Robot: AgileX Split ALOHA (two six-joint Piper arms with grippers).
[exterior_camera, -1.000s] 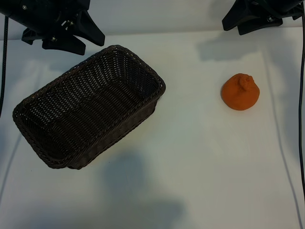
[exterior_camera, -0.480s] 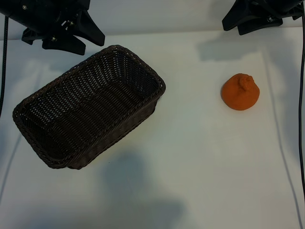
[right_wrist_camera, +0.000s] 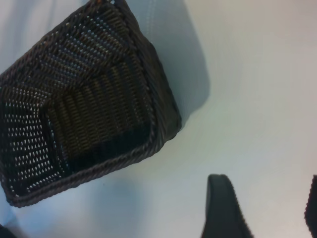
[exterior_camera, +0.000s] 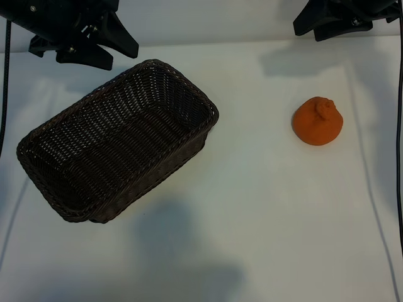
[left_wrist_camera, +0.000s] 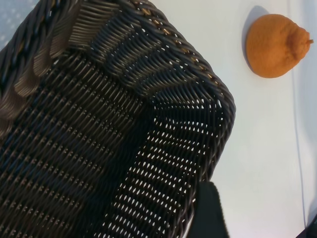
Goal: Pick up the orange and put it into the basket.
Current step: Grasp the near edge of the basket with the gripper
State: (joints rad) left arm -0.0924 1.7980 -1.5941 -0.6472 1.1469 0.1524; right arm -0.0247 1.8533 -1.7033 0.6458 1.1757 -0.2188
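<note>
Orange (exterior_camera: 317, 121) on table at 3 o'clock — well apart from basket (exterior_camera: 117, 139) at 9. L gripper (exterior_camera: 85, 38) at 11, R gripper (exterior_camera: 334, 19) at 1 — both gaping, holding nothing.

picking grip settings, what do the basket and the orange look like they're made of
The basket: dark brown woven wicker or a plastic imitation, with visible strands, gaps and a slight sheen. The orange: matte, finely pebbled skin with a bumpy knob on top; real or a model fruit, cannot tell.

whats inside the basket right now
Nothing: the basket shows only its bare woven floor and walls. The orange sits apart on the table. Beneath the basket is hidden.
</note>
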